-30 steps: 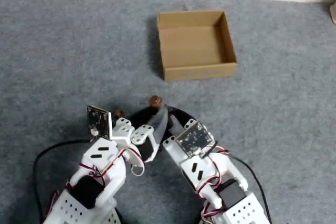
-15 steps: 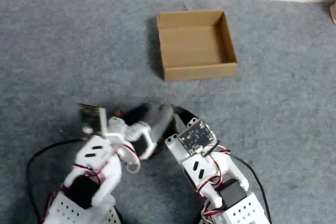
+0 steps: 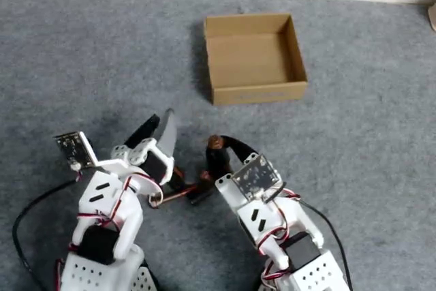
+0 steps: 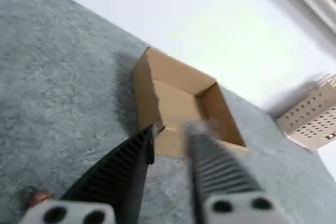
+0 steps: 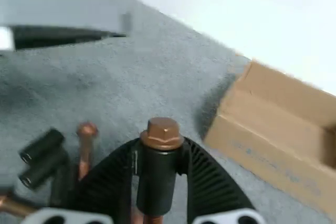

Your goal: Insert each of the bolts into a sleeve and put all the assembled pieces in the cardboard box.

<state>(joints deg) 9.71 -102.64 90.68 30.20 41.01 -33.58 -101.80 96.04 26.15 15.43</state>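
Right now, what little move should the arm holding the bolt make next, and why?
Probably carry it toward the cardboard box. The right gripper is shut on a black sleeve with a copper bolt seated in it, so that piece looks assembled, the box looks empty, and the left gripper is open.

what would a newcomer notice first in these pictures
The right gripper clamps a black sleeve with a copper bolt sticking its head out of the top, just ahead of the two arms. Beyond it the cardboard box sits empty at the far side of the grey mat, while the left gripper hangs open and empty.
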